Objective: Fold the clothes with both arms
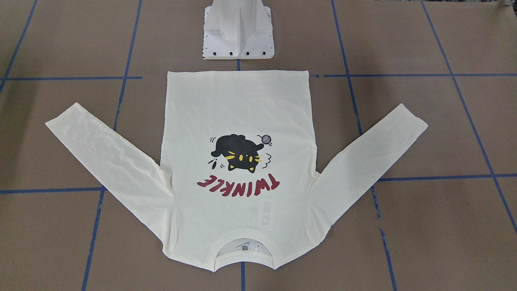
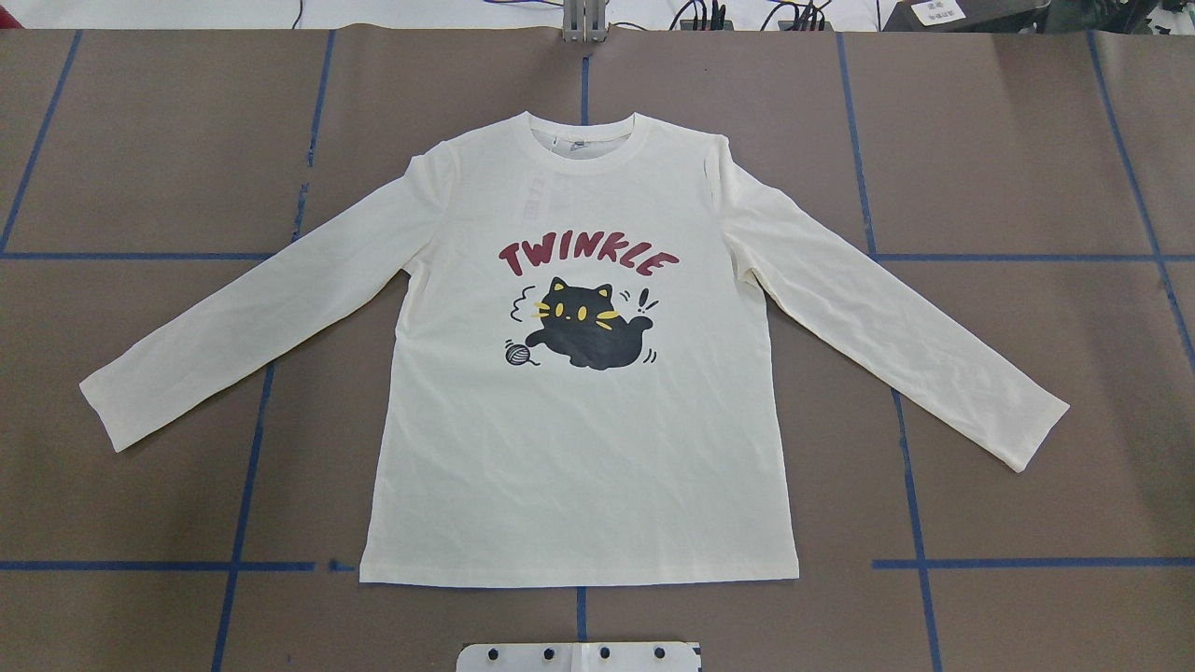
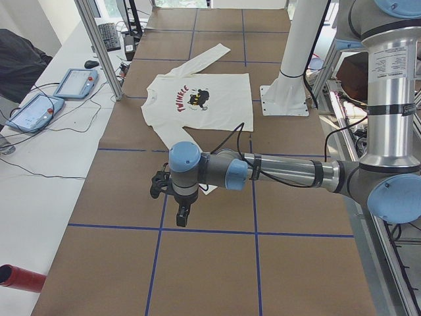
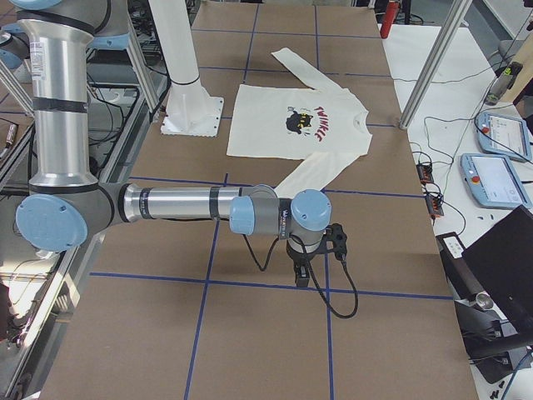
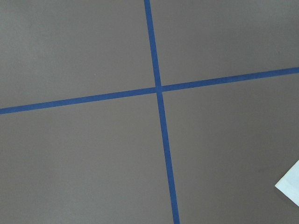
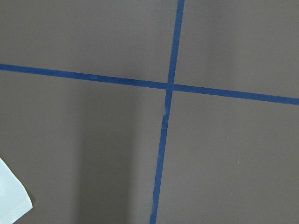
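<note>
Your left gripper (image 3: pixel 182 217) hung over bare table past one sleeve end and your right gripper (image 4: pixel 302 277) past the other. Open or closed, can't tell: only side views showed them. The table (image 2: pixel 1027 140) was brown with a blue tape grid (image 2: pixel 1027 563). The T-shirt (image 2: pixel 579 448) lay flat at centre, print up, hem toward the white pedestal base (image 1: pixel 238 30), sleeves spread and angled toward the robot. Left wrist view caught a cream cuff corner (image 5: pixel 289 184); right wrist view caught the other cuff (image 6: pixel 11 196).
</note>
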### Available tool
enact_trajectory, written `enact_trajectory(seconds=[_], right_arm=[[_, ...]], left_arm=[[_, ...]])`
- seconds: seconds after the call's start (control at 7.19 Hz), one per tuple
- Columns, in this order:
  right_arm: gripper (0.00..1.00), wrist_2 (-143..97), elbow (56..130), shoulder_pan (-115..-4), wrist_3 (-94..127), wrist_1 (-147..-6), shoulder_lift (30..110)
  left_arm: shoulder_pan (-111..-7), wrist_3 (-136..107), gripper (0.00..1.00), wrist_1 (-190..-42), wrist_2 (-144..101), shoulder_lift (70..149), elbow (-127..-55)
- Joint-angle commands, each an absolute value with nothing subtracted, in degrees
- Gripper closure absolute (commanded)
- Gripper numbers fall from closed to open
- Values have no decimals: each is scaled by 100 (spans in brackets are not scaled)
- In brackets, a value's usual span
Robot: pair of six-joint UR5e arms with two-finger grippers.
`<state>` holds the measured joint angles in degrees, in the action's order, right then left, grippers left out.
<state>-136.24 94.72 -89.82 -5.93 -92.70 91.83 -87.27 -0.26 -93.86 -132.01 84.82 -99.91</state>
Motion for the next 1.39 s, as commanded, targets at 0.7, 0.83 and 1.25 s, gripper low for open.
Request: enact_trajectory(seconds=[0.7, 0.83, 1.25], right_arm=[[0, -13926, 10246, -8069, 605, -9011, 9253], [0, -13878, 10744, -7686, 1520, -7608, 10081], [0, -13318, 10740, -6262, 3582, -6066, 10424]], left_arm=[[-8483, -44, 0, -10804, -13394, 8666, -9557], [-8473, -44, 0, -11272, -13395, 8544, -9415], [-8473, -44, 0, -11487, -13403, 8605, -9256]])
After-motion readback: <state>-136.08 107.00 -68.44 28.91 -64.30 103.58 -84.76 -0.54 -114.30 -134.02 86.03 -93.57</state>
